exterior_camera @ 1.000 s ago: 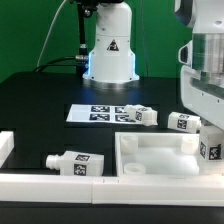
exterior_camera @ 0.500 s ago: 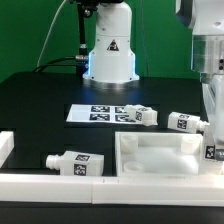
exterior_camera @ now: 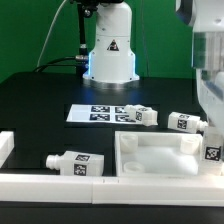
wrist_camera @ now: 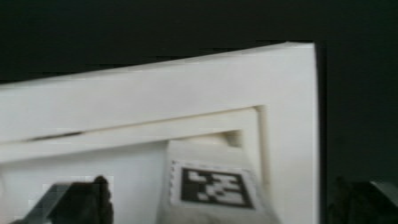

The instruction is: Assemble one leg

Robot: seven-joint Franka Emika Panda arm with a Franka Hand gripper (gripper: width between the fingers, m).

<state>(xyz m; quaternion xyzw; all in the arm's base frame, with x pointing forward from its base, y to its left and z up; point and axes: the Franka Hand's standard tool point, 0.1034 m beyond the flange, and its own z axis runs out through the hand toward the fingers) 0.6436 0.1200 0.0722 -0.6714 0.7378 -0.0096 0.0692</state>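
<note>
One leg [exterior_camera: 213, 152], a white peg with a black-and-white tag, stands upright in the right corner of the white tray-like tabletop [exterior_camera: 150, 170]. My gripper [exterior_camera: 212, 130] is just above it at the exterior view's right edge. In the wrist view the leg [wrist_camera: 217, 160] sits between my dark fingers [wrist_camera: 80, 200], with a gap on each side; the gripper [wrist_camera: 221, 203] is open. Three more legs lie on the black table: one at the front left [exterior_camera: 75, 162], one by the marker board [exterior_camera: 137, 115], one to the right [exterior_camera: 185, 122].
The marker board [exterior_camera: 98, 113] lies flat behind the tabletop. A white robot base [exterior_camera: 108, 50] stands at the back. A white rail [exterior_camera: 50, 184] runs along the front edge with a raised end at the left [exterior_camera: 5, 148].
My arm has stayed at the exterior view's right edge. The tagged leg in the tabletop corner has stayed where it was. The other legs have not moved.
</note>
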